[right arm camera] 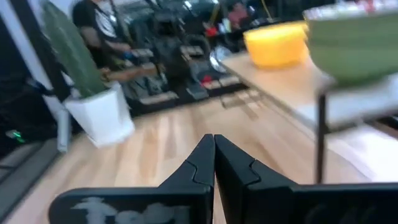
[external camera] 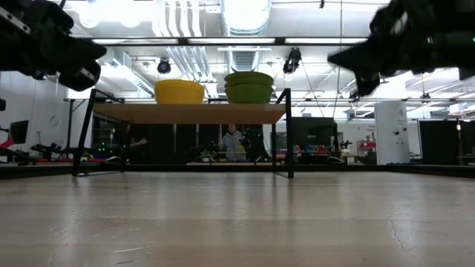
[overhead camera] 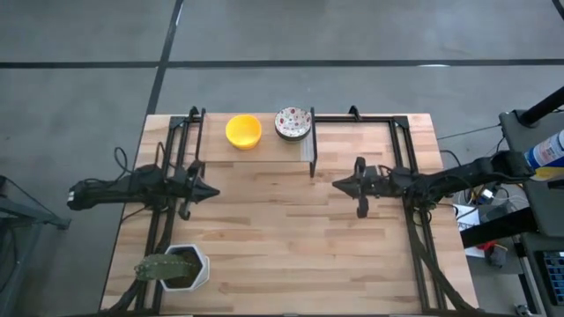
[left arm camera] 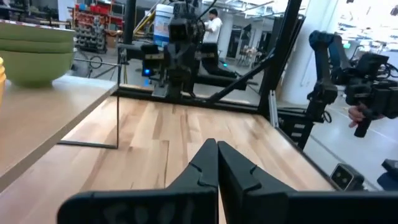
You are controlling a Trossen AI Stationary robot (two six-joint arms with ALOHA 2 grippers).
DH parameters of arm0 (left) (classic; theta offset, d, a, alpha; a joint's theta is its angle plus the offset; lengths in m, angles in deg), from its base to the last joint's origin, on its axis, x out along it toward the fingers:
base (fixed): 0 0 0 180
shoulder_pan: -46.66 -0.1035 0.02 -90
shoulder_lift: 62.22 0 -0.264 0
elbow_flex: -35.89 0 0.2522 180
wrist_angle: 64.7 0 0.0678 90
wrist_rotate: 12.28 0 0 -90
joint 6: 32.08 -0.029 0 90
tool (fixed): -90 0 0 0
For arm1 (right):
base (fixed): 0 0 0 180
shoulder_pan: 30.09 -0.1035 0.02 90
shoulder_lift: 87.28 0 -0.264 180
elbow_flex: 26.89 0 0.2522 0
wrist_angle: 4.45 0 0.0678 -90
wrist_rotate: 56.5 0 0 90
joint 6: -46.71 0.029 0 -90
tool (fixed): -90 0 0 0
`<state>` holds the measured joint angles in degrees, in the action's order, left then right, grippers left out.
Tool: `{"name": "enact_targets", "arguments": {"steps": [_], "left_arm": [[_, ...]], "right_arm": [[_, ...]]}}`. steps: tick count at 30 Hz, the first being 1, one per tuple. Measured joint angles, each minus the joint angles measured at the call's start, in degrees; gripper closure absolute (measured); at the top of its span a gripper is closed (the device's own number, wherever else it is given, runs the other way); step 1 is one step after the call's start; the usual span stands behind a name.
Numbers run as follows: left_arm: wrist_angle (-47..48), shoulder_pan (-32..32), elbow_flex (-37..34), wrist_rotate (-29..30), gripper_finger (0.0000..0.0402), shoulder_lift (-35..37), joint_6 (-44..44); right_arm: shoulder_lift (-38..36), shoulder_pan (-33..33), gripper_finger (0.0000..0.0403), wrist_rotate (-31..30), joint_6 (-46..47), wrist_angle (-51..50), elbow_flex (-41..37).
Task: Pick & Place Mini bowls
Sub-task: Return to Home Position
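Observation:
A plain yellow mini bowl (overhead camera: pixel 243 130) and a bowl that is white with red and dark speckles inside (overhead camera: pixel 293 122) stand side by side on a raised wooden shelf (overhead camera: pixel 264 151) at the table's far edge. In the low view the speckled one is green outside and looks like a stack of two (external camera: pixel 249 87), right of the yellow bowl (external camera: pixel 179 91). My left gripper (overhead camera: pixel 211 190) hovers shut over the table's left part, pointing right. My right gripper (overhead camera: pixel 337 183) hovers shut opposite it, pointing left. Both are nearer than the shelf and touch nothing.
A white hexagonal pot with a green cactus (overhead camera: pixel 176 267) stands near the table's near left corner. The shelf rests on thin black legs (external camera: pixel 289 133) with open space beneath. Bare wood (overhead camera: pixel 282 238) lies between and in front of the grippers. People show in the room beyond.

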<state>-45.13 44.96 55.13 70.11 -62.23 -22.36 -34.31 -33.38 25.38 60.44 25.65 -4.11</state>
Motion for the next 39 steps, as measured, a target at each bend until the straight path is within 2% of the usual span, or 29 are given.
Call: {"name": "enact_targets", "arguments": {"steps": [6,9,14,20,39], "left_arm": [[-3.76,-0.04,-3.29,0.05,0.0402,0.00,-0.07],[-8.16,-0.04,-4.97,-0.04,0.0401,0.02,0.60],[-8.22,-0.04,-4.98,-0.46,0.0401,0.02,-2.39],[-7.81,0.00,-4.98,-0.40,0.0401,-0.45,-0.01],[-7.72,0.00,-4.98,-0.41,0.0401,-0.66,0.18]], "right_arm": [[-0.09,0.00,0.0394,-5.57,1.38,2.60,-4.73],[-0.09,-0.04,0.0394,-5.58,1.99,2.50,-6.62],[0.00,-0.02,0.0394,-5.55,2.32,0.83,-8.57],[0.46,-0.09,0.0394,-2.48,-1.74,-0.17,-8.55],[-1.22,-0.75,0.0394,-2.55,-1.92,-1.96,-8.52]]}}
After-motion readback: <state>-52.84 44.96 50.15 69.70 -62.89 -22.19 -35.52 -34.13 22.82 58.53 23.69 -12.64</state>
